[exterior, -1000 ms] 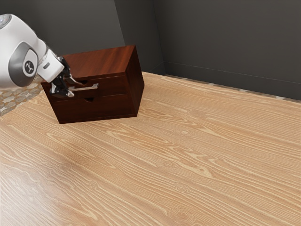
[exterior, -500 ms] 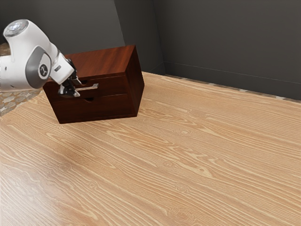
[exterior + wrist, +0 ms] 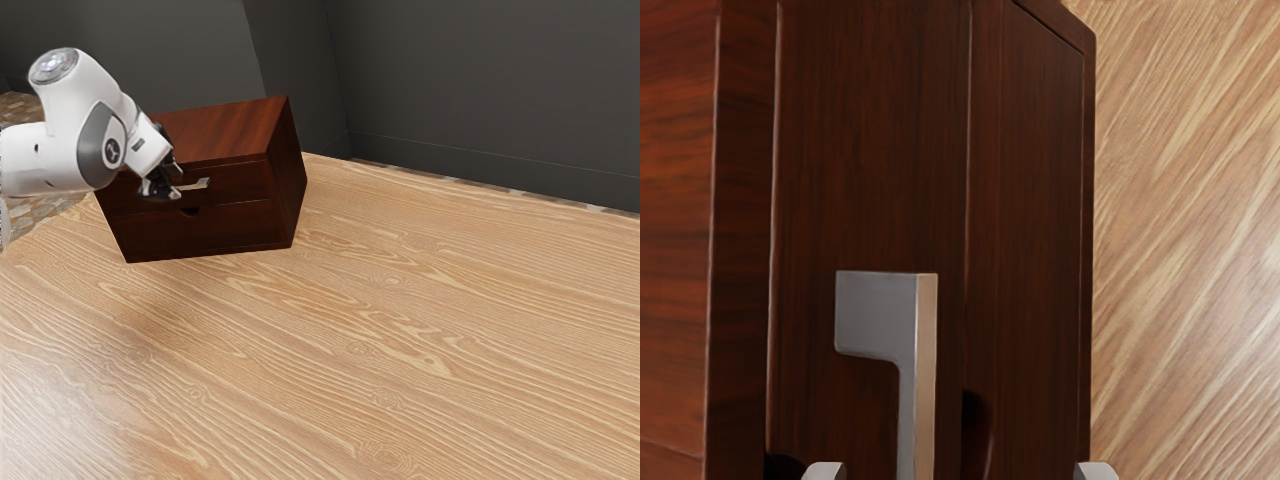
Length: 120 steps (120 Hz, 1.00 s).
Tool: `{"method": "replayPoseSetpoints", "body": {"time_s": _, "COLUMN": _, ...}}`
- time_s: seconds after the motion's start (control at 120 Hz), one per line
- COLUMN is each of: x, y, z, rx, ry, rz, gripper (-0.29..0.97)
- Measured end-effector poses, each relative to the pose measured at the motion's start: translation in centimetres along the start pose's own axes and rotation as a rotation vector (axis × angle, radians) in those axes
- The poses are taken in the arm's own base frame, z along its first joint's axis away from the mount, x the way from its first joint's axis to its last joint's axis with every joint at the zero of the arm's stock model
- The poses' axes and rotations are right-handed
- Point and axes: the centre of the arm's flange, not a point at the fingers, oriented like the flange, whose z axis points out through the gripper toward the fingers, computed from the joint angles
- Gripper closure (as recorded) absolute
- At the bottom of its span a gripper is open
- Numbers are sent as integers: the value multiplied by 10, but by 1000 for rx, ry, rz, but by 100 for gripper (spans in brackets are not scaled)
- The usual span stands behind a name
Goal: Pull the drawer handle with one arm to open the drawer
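Note:
A dark wooden drawer box (image 3: 225,130) stands at the back of the table on the exterior view's left, with an upper drawer (image 3: 240,180) above a lower one (image 3: 225,225). The upper drawer carries a grey metal handle (image 3: 197,185). My gripper (image 3: 163,186) is at the handle's end nearest the arm. In the wrist view the handle (image 3: 902,340) runs down the upper drawer's front (image 3: 870,150) and passes between my two fingertips (image 3: 825,470), which stand wide apart and clear of it. The gripper (image 3: 960,470) is open. The drawer front sits flush with the box.
The light wooden table (image 3: 400,330) stretches wide in front of the box and toward the exterior view's right. Dark walls (image 3: 480,70) rise behind it. A patterned strip of floor (image 3: 30,205) shows at the left edge.
My arm has swung up and toward the box, carrying the gripper a little to the exterior view's right along the handle. The box and drawer have stayed still.

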Motion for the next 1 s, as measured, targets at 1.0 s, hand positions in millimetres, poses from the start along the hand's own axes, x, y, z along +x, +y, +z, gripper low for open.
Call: {"method": "replayPoseSetpoints", "body": {"time_s": 1.0, "x": -14, "y": 3, "z": 30, "rx": -6, "ry": -19, "rz": -27, "gripper": 52}}
